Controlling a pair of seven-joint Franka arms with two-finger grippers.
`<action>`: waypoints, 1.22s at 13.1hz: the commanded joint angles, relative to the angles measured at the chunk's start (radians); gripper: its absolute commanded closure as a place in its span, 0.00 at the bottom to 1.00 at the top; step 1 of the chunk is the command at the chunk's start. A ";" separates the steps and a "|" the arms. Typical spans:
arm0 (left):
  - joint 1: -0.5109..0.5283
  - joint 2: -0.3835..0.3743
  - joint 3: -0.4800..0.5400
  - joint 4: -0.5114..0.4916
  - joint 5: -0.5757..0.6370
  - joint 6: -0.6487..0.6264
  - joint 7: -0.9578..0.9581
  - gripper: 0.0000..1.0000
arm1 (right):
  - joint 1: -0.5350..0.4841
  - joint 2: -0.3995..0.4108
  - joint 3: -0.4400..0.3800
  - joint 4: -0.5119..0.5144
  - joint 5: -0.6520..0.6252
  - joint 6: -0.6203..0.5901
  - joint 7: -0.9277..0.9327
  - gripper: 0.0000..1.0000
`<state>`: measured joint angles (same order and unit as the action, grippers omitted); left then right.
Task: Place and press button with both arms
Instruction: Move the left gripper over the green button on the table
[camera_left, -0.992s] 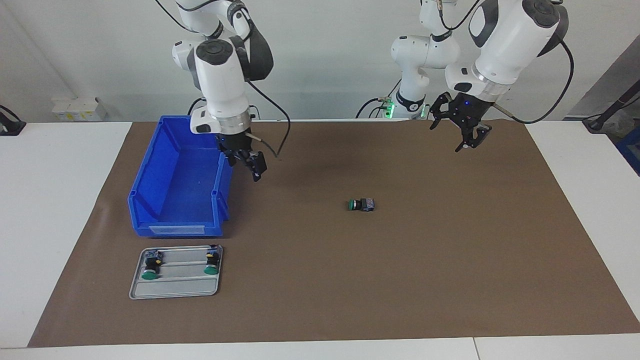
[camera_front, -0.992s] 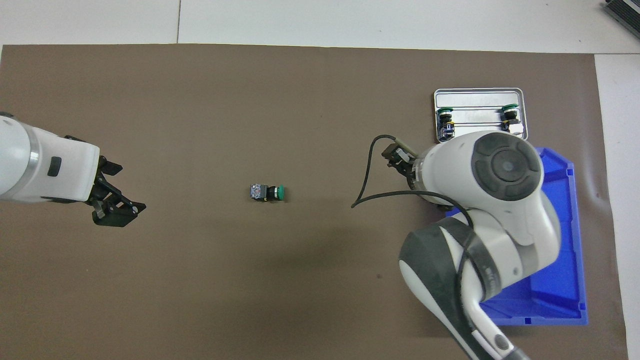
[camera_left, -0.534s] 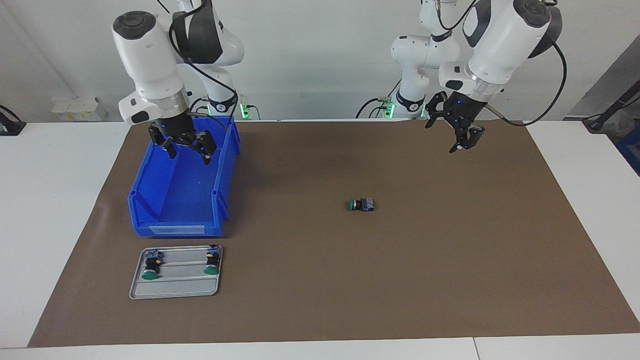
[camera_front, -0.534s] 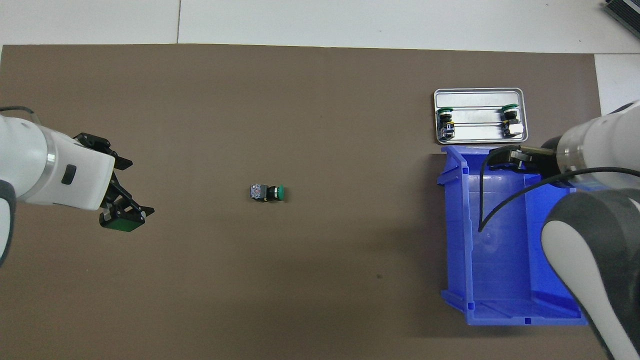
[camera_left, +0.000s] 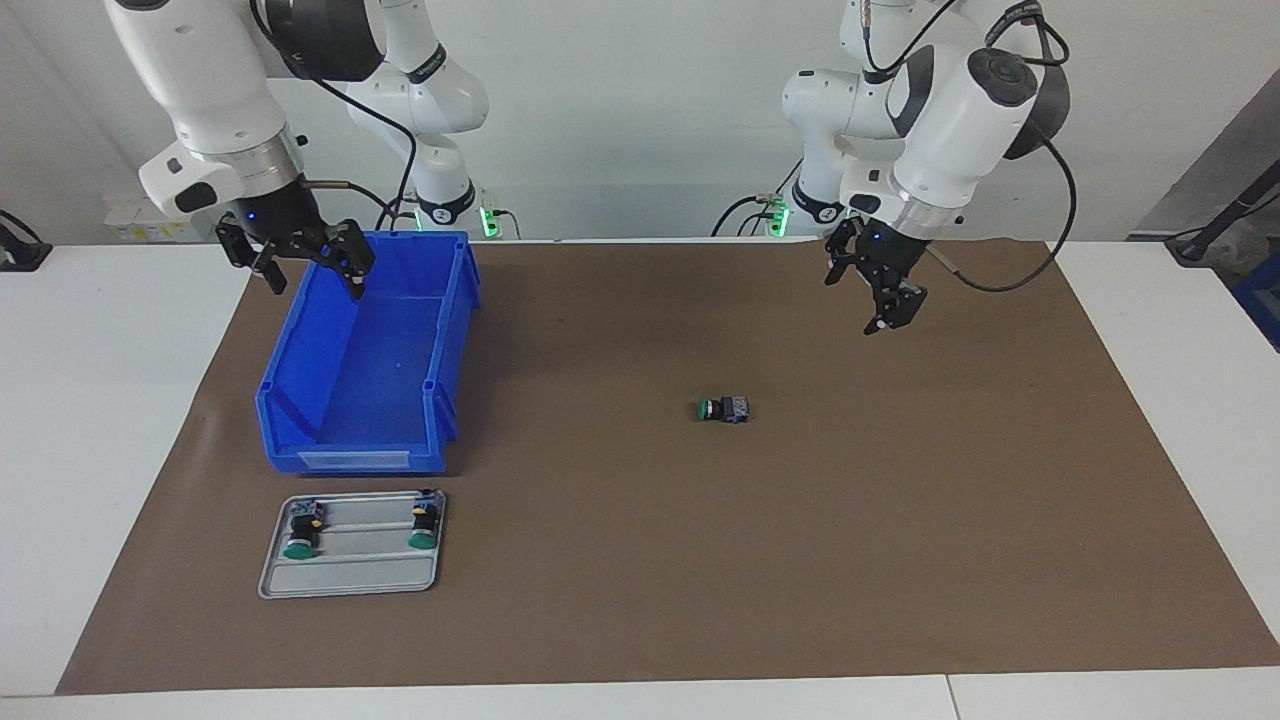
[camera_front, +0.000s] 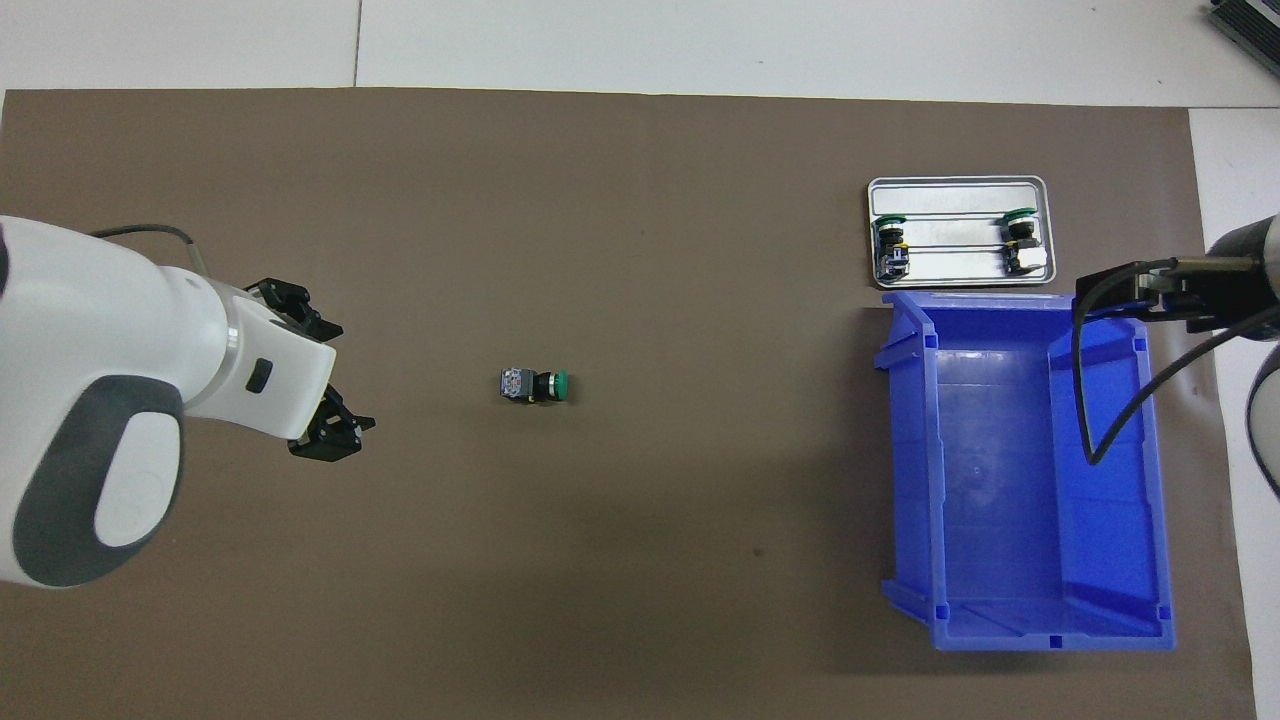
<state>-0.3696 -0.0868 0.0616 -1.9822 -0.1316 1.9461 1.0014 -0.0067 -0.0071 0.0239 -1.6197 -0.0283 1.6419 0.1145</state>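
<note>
We are finding the left gripper (camera_left: 880, 295) hanging in the air over bare brown mat (camera_left: 900, 520) toward the left arm's end of the desk (camera_left: 1180, 340), its jaws standing spread wide and holding nothing; nothing is touching them. In the overhead view the same left gripper (camera_front: 335, 420) is showing at the end of its white wrist, tips pointing toward the middle of the mat. We are finding the right gripper (camera_left: 310, 262) raised over the rim of the blue bin (camera_left: 290, 400), at the bin's end farther from the robots and its outer edge toward the right arm's end of the desk; its jaws are likewise standing spread and empty, touching neither the bin wall nor anything else. The button (camera_left: 723, 409) is lying on its side on the mat near the middle of the desk, its green cap pointing toward the right arm's end and its bluish-grey base toward the left arm's end. It is lying well apart from both pairs of jaws: it is resting on the mat below and to one side of the left gripper, and much farther from the right gripper. We are also noting a metal tray (camera_left: 350, 580) just beside the bin, farther from the robots, carrying two more buttons (camera_left: 422, 520) lying apart from each other.
</note>
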 joint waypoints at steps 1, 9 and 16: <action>-0.090 0.090 0.012 -0.015 0.000 0.135 0.014 0.01 | -0.025 0.019 0.007 0.024 0.022 -0.031 -0.050 0.00; -0.202 0.287 0.009 -0.015 -0.008 0.365 0.103 0.08 | -0.019 0.013 0.005 0.011 0.021 -0.047 -0.072 0.00; -0.270 0.371 0.009 -0.052 -0.017 0.453 0.068 0.08 | 0.002 0.013 0.019 0.009 0.014 -0.037 -0.065 0.00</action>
<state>-0.6263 0.3047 0.0541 -2.0018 -0.1389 2.3794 1.0718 0.0040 0.0047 0.0360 -1.6152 -0.0268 1.6105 0.0694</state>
